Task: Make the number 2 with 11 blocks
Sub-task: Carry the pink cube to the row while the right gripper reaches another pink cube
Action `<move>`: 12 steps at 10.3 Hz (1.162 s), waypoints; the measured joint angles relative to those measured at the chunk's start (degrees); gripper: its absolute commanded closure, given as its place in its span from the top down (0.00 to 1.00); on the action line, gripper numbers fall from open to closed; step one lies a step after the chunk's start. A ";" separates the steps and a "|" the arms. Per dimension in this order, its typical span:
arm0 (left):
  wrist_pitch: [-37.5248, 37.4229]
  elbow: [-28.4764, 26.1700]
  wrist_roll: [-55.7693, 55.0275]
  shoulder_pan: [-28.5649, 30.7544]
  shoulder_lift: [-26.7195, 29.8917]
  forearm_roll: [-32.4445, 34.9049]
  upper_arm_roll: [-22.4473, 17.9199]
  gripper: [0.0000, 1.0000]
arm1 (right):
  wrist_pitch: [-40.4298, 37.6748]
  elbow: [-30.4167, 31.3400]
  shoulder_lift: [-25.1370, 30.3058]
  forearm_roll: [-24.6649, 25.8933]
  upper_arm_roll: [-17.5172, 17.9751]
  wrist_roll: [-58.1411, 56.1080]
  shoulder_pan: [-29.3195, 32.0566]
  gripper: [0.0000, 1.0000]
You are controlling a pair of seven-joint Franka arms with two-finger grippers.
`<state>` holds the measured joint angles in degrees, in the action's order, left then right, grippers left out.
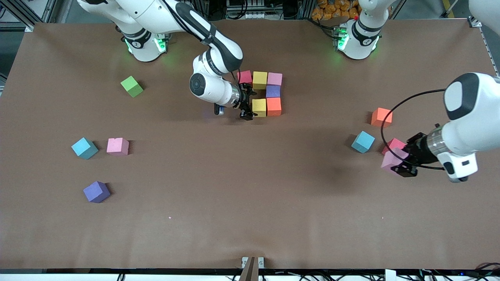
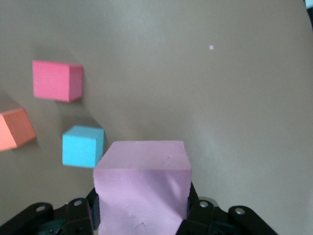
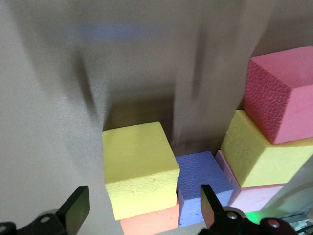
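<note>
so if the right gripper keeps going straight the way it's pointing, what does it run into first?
Most likely the yellow block: the right gripper, its jaws open, points down at it, with the orange block beside it. Depth is unclear, but nothing shows between them.

We see a plain brown table. Near its robot-side edge, mid-table, sit a red block, a yellow block, a pink block, a purple block, another yellow and an orange block. A green cube lies toward the right arm's end. The black left gripper clamps a pale pink block.
</note>
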<state>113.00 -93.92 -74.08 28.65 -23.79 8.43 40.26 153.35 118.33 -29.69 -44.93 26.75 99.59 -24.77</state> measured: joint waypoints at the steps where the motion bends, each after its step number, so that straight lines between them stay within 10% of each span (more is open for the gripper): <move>1: 0.00 -0.02 -2.81 -2.57 0.00 0.00 0.15 0.00 | -1.46 0.00 0.77 0.19 -0.04 0.00 0.85 1.00; 12: -0.08 -0.76 -21.16 -17.15 -2.42 0.00 0.15 0.00 | -35.72 1.04 10.13 28.88 -7.94 -16.31 12.90 1.00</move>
<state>112.92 -94.68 -95.24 11.50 -26.21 8.43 40.41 117.63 119.37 -19.56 -16.05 18.81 83.29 -11.88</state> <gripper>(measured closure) 0.370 0.000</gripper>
